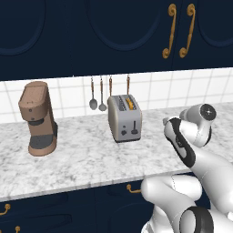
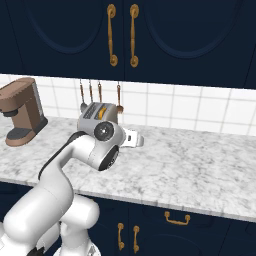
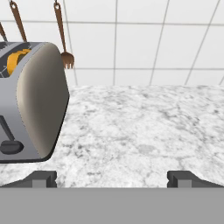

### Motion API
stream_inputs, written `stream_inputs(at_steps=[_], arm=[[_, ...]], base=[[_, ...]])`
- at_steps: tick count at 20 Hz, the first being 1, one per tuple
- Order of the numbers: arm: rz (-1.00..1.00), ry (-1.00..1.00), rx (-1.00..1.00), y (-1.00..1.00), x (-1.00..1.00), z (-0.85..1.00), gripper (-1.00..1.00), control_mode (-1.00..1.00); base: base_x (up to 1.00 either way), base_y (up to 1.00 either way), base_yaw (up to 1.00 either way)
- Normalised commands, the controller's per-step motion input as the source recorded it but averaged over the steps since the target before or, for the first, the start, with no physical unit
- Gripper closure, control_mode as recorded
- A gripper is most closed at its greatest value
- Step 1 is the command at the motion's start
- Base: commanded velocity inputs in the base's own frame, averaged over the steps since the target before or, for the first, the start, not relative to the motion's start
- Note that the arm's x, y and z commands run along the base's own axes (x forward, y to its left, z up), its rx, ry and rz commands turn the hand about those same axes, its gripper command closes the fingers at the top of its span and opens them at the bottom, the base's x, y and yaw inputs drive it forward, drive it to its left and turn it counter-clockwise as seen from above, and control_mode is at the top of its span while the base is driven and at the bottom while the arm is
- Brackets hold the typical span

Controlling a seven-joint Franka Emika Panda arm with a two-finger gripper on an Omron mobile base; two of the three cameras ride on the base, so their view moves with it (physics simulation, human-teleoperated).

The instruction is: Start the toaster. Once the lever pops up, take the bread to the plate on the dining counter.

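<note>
Room: a rendered kitchen with navy cupboards carrying brass handles in the top part of the left base view, a white tiled backsplash under them, and a marble worktop across the middle.
Far left: a brown coffee machine stands at the left of the left base view, well apart from the toaster.
Centre left: two hanging spoons are on the backsplash, just left of the toaster top.
Centre: the toaster, silver-grey with two slots, stands on the worktop near the wall, its front turned to the camera.
Bread: the bread sits in one slot; only its orange crust shows above the top.
Lever: the lever looks like the small black tab low on the toaster front, beside a second black control; which is the knob is hard to tell.
Right: the gripper shows at the bottom of the hand view with its two fingertips spread wide and nothing between them; the toaster is at the left edge there, off the line of the gripper.
Step, as I judge: the approach to the lever, not yet begun in contact.
Risk: the hand looks past the toaster side, so a straight advance could miss the lever, push the light toaster along the worktop, or press the knob instead.
</note>
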Motion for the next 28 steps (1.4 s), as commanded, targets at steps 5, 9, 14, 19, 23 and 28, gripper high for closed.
stream_inputs(at_steps=[5, 9, 14, 19, 23, 28], arm=[[0.00, 0.00, 0.00, 0.00, 0.00, 0.00, -1.00, -1.00], [0.00, 0.00, 0.00, 0.00, 0.00, 0.00, -1.00, -1.00], [0.00, 0.00, 0.00, 0.00, 0.00, 0.00, -1.00, -1.00], [0.00, 0.00, 0.00, 0.00, 0.00, 0.00, -1.00, -1.00], [0.00, 0.00, 0.00, 0.00, 0.00, 0.00, -1.00, -1.00], [0.00, 0.00, 0.00, 0.00, 0.00, 0.00, -1.00, -1.00]], base=[[0.00, 0.00, 0.00], [0.00, 0.00, 0.00], [0.00, 0.00, 0.00], [0.00, 0.00, 0.00], [0.00, 0.00, 0.00], [0.00, 0.00, 0.00]])
